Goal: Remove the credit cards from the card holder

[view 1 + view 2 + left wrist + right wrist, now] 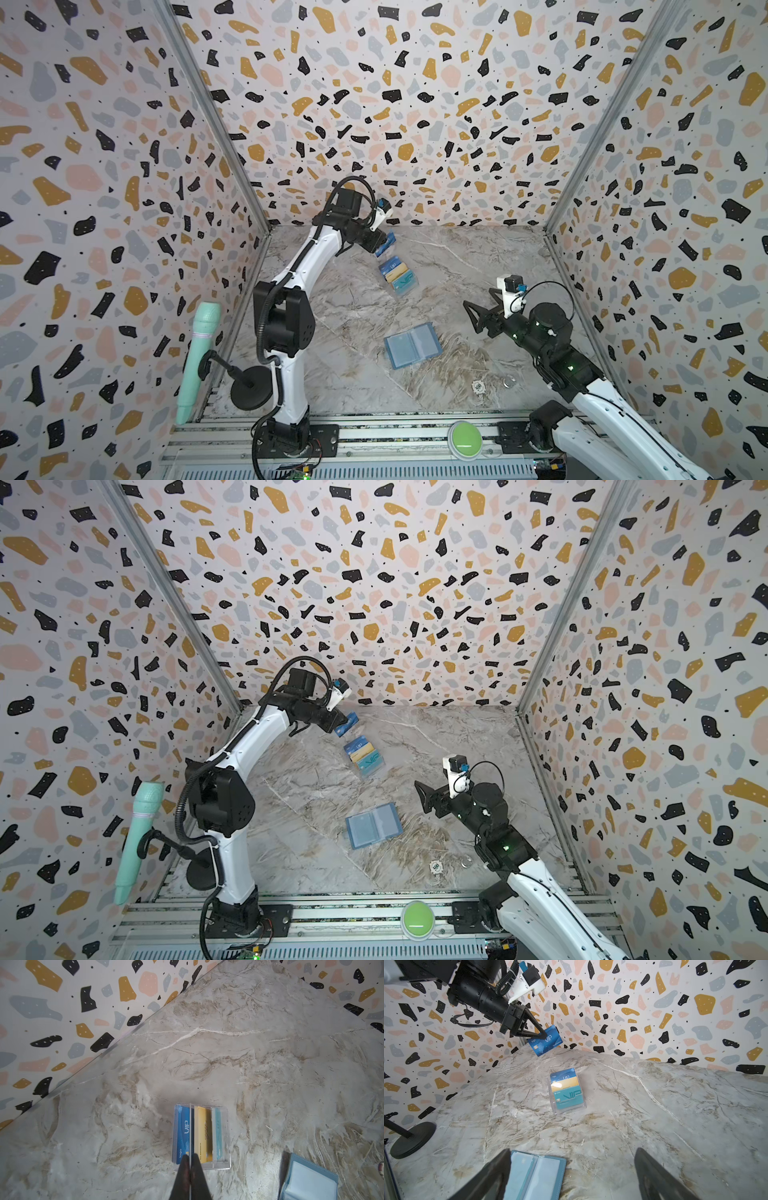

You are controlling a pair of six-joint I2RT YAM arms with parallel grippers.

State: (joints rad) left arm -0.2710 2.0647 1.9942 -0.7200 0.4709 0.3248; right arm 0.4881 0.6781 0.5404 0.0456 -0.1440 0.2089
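Note:
The card holder (412, 345) (374, 825), a slate-blue wallet, lies open and flat on the marble table, its clear sleeve pages up; it also shows in the wrist views (309, 1180) (537, 1176). My left gripper (379, 246) (340, 725) (190, 1165) (543, 1035) is shut on a dark blue credit card (548, 1040) (385, 244) in the air over the clear acrylic stand (398, 275) (222, 1136). That stand holds dark blue (563, 1075), yellow (566, 1083) and teal (569, 1096) cards. My right gripper (473, 318) (424, 796) (573, 1151) hovers open, empty, just right of the card holder.
A teal microphone (199, 357) on a black stand is at the front left. A green button (464, 439) sits on the front rail. Two small round objects (478, 386) lie near the right arm's base. Patterned walls close in three sides.

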